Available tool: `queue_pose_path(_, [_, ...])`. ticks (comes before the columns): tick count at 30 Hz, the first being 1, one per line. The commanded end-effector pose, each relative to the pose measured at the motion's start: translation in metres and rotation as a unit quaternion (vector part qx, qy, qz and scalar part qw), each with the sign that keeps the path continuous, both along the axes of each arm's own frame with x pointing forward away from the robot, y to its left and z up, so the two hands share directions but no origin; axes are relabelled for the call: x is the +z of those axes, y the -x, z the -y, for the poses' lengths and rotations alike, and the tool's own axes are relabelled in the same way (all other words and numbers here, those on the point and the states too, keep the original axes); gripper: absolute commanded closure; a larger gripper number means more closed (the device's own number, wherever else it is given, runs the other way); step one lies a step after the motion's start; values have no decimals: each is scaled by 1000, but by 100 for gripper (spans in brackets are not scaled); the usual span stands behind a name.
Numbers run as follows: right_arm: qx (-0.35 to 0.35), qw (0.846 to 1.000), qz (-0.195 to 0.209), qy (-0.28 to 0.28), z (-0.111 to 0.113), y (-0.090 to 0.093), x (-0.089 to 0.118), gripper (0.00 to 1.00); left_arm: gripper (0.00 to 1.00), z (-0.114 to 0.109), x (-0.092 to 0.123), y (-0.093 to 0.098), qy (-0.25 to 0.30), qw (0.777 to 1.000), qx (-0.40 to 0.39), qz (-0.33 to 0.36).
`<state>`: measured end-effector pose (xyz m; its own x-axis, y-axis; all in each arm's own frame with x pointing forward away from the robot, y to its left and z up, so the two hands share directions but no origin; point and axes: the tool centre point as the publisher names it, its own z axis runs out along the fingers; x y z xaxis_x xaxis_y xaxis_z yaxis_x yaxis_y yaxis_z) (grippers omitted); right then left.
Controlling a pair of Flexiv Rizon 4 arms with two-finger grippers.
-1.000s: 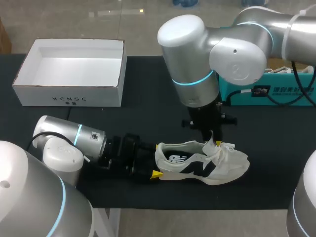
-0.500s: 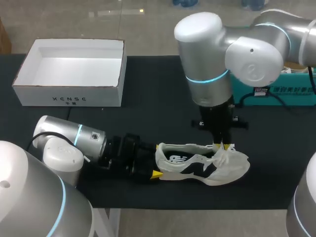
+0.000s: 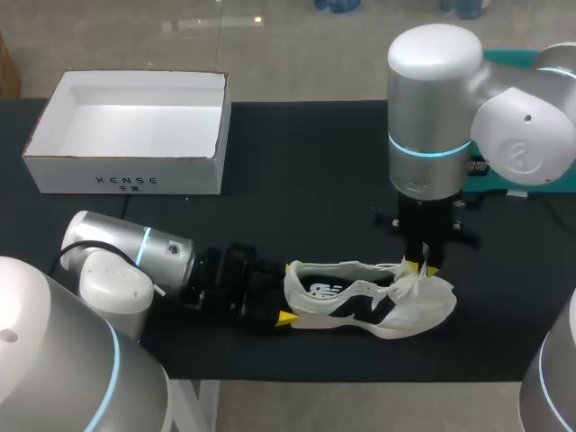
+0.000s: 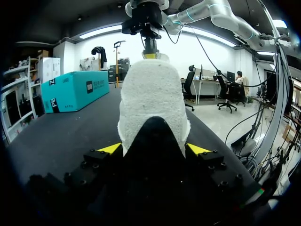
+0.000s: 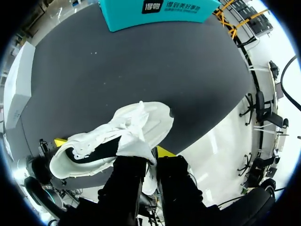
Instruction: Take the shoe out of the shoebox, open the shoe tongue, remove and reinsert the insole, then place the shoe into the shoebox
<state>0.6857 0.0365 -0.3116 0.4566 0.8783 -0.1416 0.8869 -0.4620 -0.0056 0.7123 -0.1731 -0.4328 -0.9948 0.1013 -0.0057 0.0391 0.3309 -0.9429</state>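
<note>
Two arms meet at one white shoe [image 3: 369, 301] with black side panels, which stands on its sole on the black table [image 3: 297, 162] near the front edge, heel toward my left arm [image 3: 126, 252] and toe pointing the other way. The left gripper [image 4: 154, 149] lies low along the table and is clamped on the heel. In its wrist view the rounded white heel with its black patch fills the gap, and both yellow fingertips [image 4: 110, 149] press against its sides. My right arm [image 3: 432, 117] comes in from the right and points straight down, so the right gripper [image 3: 423, 267] hangs over the front half of the shoe. Its fingers are drawn close together and pinch the white shoe tongue [image 5: 132, 141] between them; the tongue is bent forward toward the toe, so the mouth of the shoe is uncovered. Inside that opening the dark insole [image 3: 321, 289] lies flat in place. The shoebox [image 3: 126, 173] — white, lidless, open upward — stands well apart from the shoe at the far left of the table. A teal box [image 4: 73, 92] sits at the far right of the table, behind the right arm.
</note>
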Motion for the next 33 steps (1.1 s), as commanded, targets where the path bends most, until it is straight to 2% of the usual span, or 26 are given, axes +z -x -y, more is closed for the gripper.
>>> queue_pose_path(1, [-63, 998, 23, 0, -2, 7, 14, 2, 100, 2, -5, 2, -2, 1000, 1, 0])
queue_pose_path(4, [-41, 999, 18, -8, -6, 5, 26, 0, 100, 2, -5, 2, -2, 1000, 1, 0])
queue_pose_path(7, [23, 999, 23, -7, -15, 5, 42, 0, 100, 2, -5, 2, -2, 1000, 1, 0])
queue_pose_path(9, [84, 996, 28, -11, -23, 6, 54, 0, 100, 2, -5, 2, -2, 1000, 1, 0])
queue_pose_path(11, [162, 986, 41, -25, -30, 8, 64, 0, 100, 2, -5, 2, -2, 1000, 1, 0])
queue_pose_path(12, [205, 978, 24, -23, -34, 8, 69, 0, 100, 2, -5, 2, -2, 1000, 1, 0])
queue_pose_path(13, [254, 966, 9, -35, -38, 8, 72, 0, 100, 2, -5, 2, -2, 1000, 1, 0])
queue_pose_path(14, [317, 947, 7, -54, -42, 9, 76, 0, 100, 2, -5, 2, -2, 1000, 1, 0])
queue_pose_path(16, [424, 902, -34, -73, -50, 11, 78, 0, 100, 2, -5, 2, -2, 1000, 1, 0])
queue_pose_path(18, [543, 837, -36, -63, -63, 17, 79, 0, 100, 2, -5, 2, -2, 1000, 1, 0])
queue_pose_path(19, [568, 819, -46, -67, -67, 18, 79, 0, 100, 2, -5, 2, -2, 1000, 1, 0])
queue_pose_path(20, [542, 834, -52, -89, -68, 13, 79, 0, 100, 2, -5, 2, -2, 1000, 1, 0])
queue_pose_path(33, [542, 834, -52, -89, -68, 13, 79, 0, 100, 2, -5, 2, -2, 1000, 1, 0])
